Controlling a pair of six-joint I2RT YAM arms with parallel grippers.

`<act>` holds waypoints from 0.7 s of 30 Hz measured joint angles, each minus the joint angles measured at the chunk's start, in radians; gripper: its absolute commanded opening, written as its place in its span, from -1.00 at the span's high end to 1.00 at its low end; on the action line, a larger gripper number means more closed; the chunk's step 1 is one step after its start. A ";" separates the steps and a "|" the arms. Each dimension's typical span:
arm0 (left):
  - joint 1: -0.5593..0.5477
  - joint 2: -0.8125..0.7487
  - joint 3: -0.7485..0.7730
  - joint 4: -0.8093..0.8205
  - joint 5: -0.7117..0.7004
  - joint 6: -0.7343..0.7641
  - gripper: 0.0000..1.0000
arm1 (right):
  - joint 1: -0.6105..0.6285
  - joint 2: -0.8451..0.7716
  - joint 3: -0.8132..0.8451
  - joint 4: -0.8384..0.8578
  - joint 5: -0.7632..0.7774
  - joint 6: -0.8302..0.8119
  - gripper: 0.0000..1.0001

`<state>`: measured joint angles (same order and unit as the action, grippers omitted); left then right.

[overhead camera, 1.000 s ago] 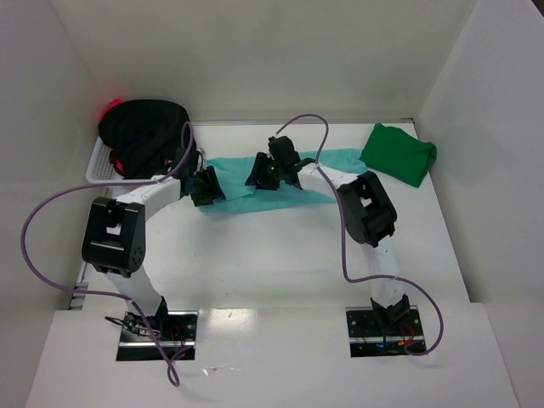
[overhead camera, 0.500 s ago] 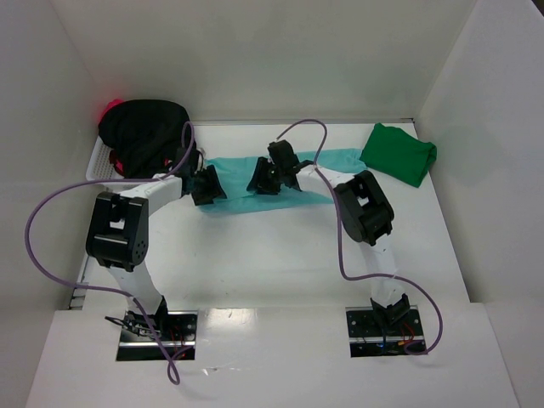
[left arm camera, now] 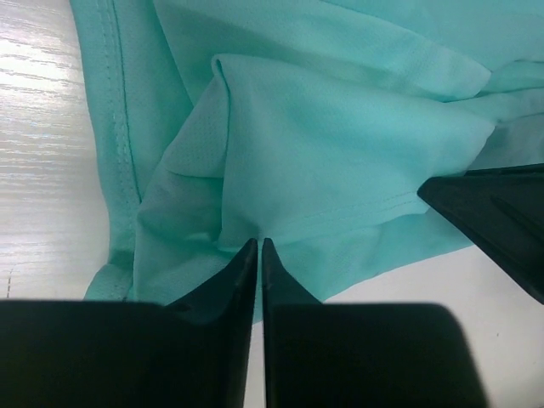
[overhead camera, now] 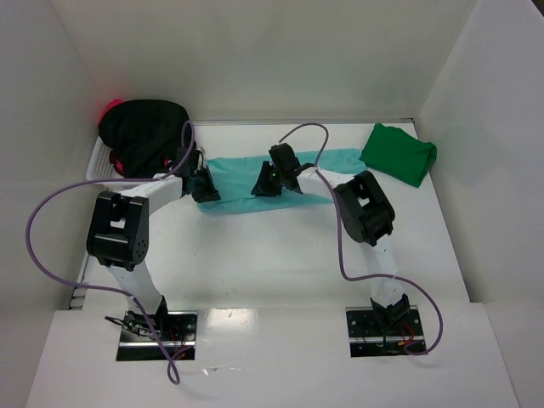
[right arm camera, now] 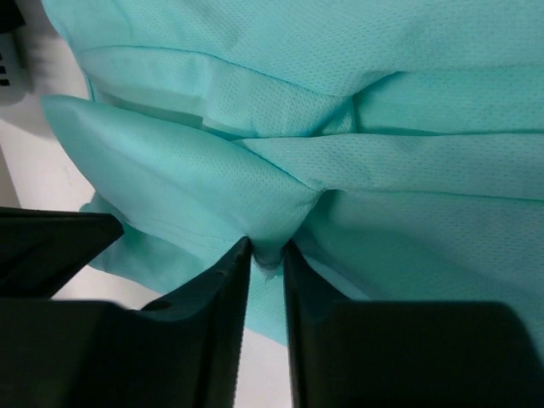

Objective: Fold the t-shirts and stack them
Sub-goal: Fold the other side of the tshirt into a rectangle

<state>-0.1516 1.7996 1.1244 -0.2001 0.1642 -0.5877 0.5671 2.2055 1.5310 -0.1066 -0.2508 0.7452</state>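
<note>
Pinching teal shirt [overhead camera: 236,176] at two spots: left gripper [left arm camera: 258,246] clamped on cloth fold, right gripper [right arm camera: 266,252] likewise. Fold starting, I judge; next I lift evenly, carry cloth across shirt.

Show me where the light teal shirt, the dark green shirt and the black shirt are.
light teal shirt [overhead camera: 236,180], top view, on the flat cloth left of its middle.
dark green shirt [overhead camera: 398,155], top view, on the middle of the folded bundle.
black shirt [overhead camera: 143,127], top view, on the top of the heap.
</note>
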 measured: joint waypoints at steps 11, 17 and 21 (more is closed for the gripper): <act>0.011 0.005 0.075 0.000 -0.005 0.001 1.00 | 0.000 0.000 0.052 -0.001 0.004 -0.002 0.68; 0.012 0.037 0.168 -0.003 -0.006 0.007 0.90 | 0.000 0.002 0.151 -0.020 0.020 -0.010 0.68; 0.012 0.047 0.196 -0.008 -0.003 0.014 0.11 | 0.000 0.011 0.217 -0.023 0.031 -0.014 0.68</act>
<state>-0.1398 1.8468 1.3206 -0.2084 0.1617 -0.5740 0.5667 2.2163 1.7482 -0.1294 -0.2197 0.7309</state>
